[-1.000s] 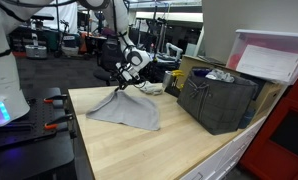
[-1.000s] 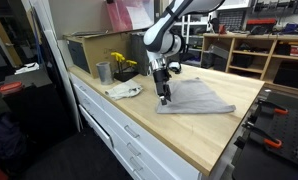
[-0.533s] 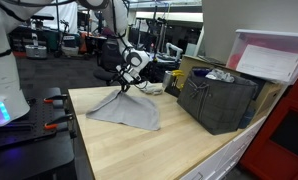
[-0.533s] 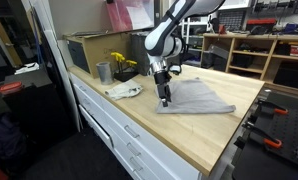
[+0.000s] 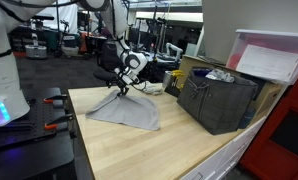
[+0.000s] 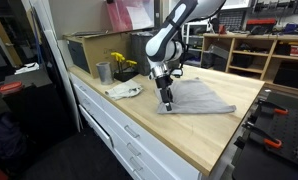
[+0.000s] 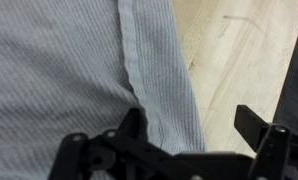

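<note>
A grey ribbed cloth (image 5: 131, 110) (image 6: 199, 97) lies spread flat on the light wooden table (image 5: 159, 150) (image 6: 189, 135). My gripper (image 5: 118, 90) (image 6: 166, 102) points down at the cloth's edge nearest the table's side, close to the surface. In the wrist view the cloth (image 7: 79, 70) fills the left, its hemmed edge running down between the jaws. The gripper (image 7: 192, 122) is open: one finger stands over the cloth, the other over bare wood. Nothing is held.
A dark grey fabric bin (image 5: 217, 100) with a clear white-lidded box (image 5: 274, 55) above it stands at one end of the table. A metal cup (image 6: 103, 72), yellow-handled tools (image 6: 121, 62) and a white rag (image 6: 124, 91) sit near the cloth. Clamps (image 6: 274, 110) lie at the other end.
The gripper has edged slightly lower over the cloth's edge. Its jaws stay open and the cloth has not moved.
</note>
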Controlling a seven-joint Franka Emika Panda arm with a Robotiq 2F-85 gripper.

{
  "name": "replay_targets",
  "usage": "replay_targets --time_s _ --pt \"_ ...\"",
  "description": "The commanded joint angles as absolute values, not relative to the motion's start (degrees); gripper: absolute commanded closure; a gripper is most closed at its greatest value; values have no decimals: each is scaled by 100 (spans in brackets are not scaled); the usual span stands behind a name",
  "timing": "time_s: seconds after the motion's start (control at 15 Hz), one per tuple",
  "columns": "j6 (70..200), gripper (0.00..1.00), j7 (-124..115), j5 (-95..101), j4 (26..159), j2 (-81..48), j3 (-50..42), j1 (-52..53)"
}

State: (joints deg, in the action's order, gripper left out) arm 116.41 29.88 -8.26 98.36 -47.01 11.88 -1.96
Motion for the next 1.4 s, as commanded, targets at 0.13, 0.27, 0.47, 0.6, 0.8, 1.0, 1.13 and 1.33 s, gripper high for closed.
replay_targets --time_s 0.13,0.27,0.47,0.6,0.8,1.0,1.13,1.33 --pt "11212 0 3038 -816 10713 -3705 1292 -243" --pt "11223 0 3124 -767 11035 -3356 1330 -190" --pt "11145 0 3237 -731 11414 -2929 1370 -108" --pt "11229 0 3145 -658 11587 -2718 1309 -3" --pt "12042 0 2910 -313 11454 -2825 1045 90" --pt "12918 0 2613 102 11162 -3185 777 151" --pt "13207 0 2430 291 10984 -3439 649 156" --pt "13096 0 2184 321 10845 -3684 632 155"
